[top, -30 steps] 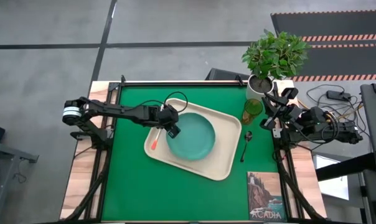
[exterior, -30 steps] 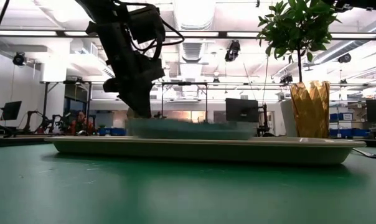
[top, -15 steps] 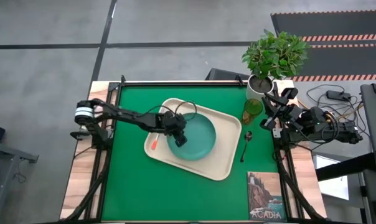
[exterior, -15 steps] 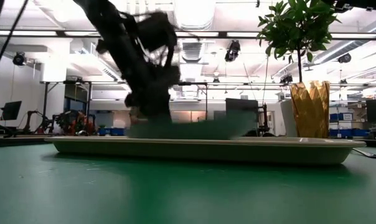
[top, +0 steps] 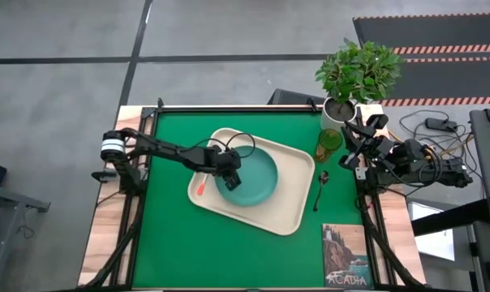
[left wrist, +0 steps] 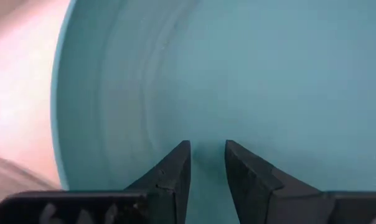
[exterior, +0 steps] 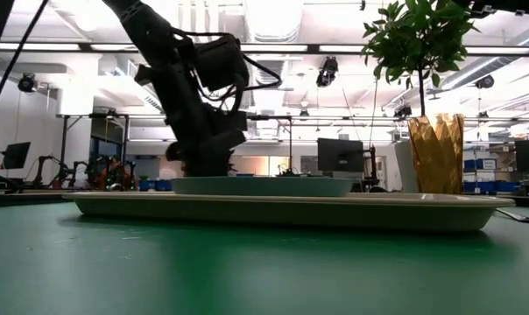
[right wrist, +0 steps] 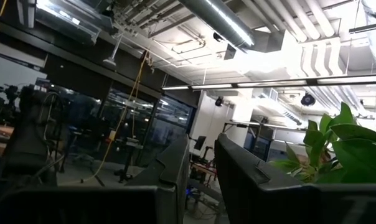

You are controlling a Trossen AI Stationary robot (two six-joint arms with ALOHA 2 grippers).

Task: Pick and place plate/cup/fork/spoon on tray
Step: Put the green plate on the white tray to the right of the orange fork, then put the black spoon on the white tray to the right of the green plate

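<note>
The teal plate (top: 257,174) lies flat on the cream tray (top: 290,207); it also shows in the low view (exterior: 264,185). My left gripper (top: 229,176) stands over the plate's left part, pointing down into its inside (left wrist: 269,74). Its fingers are a narrow gap apart (left wrist: 206,149) with nothing between them. The fork (top: 203,183), with its orange-red handle, lies on the tray's left side. The cup (top: 328,144) stands on the mat by the plant pot. The dark spoon (top: 321,188) lies on the mat right of the tray. My right gripper (top: 348,152) waits at the table's right edge, its fingers a narrow gap apart (right wrist: 202,143).
A potted plant (top: 354,77) stands at the far right corner, next to the cup. A picture card (top: 346,255) lies at the near right. Bare green mat (top: 164,235) lies left of and in front of the tray.
The plate was off the tray a second ago and tilted half a second ago; it now lies flat on the tray. My left gripper has gone a little toward the table's right edge, from the plate's left rim to over its left inside.
</note>
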